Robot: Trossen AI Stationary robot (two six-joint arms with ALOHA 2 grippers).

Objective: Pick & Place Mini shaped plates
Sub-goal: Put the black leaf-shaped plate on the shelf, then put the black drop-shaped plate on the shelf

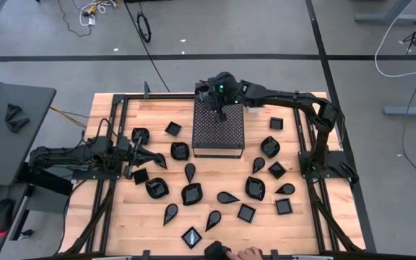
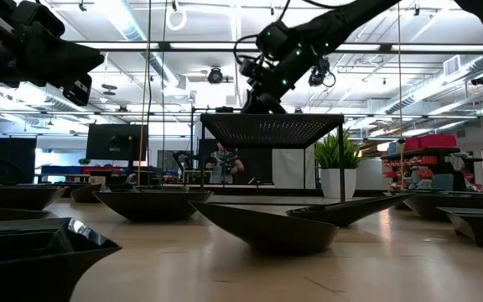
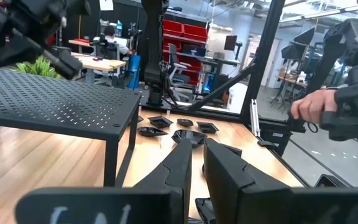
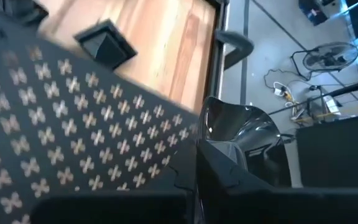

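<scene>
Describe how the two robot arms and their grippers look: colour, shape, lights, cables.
Both arms are dark, near-black, jointed links. The right arm has chunky rounded joints, and small green lights glow near its wrist above the right gripper. The left arm is slimmer, with dark cables bunched along it towards the left gripper. The left gripper's fingers are flat, matt black, angular wedges.

The room is an open workshop with a grey floor [image 1: 215, 29] crossed by dark lines, where loose cables [image 1: 92, 11] lie. The wooden bench [image 1: 114, 224] stands in a black metal frame [image 1: 316, 217]. Long ceiling lights [image 2: 132, 25] run overhead among pipes. Farther back stand red shelving [image 3: 188, 37], desks with monitors [image 2: 111, 143], a potted plant [image 2: 335, 164] and a floor fan [image 4: 328, 59]. A person [image 3: 112, 40] sits at a far desk.
</scene>
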